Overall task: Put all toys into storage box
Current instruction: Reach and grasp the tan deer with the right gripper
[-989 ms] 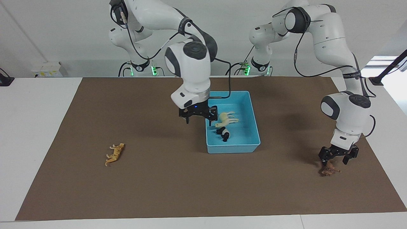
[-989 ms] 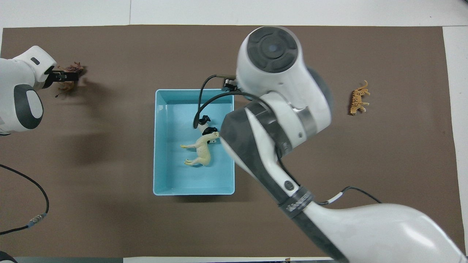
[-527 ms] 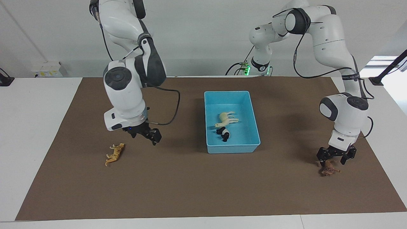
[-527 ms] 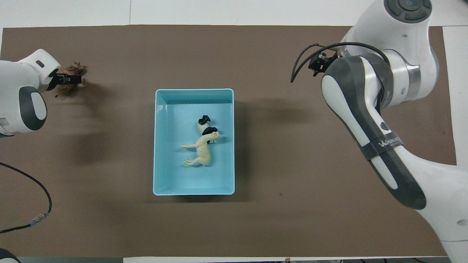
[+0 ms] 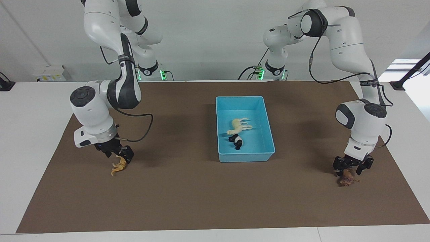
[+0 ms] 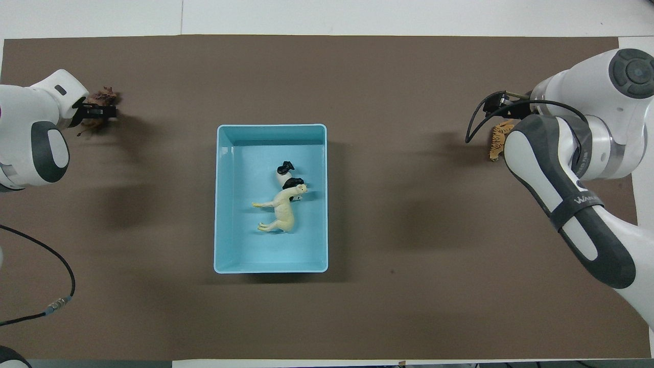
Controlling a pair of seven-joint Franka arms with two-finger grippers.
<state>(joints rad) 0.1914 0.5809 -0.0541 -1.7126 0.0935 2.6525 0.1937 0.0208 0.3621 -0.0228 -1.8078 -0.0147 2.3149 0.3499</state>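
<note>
Swung from the storage box (image 5: 245,128), right end effector (image 5: 118,155) sits over the tiger (image 5: 118,167), grip unreadable.

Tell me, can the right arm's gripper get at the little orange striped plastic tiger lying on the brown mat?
Probably yes. The right gripper is already down right over the orange striped plastic tiger, which lies alone on the brown mat with nothing beside it blocking the way. Whether the fingers touch it yet, I cannot tell.

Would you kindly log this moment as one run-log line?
in storage box: horse, panda | right hand: over tiger | left hand: over brown animal
</note>
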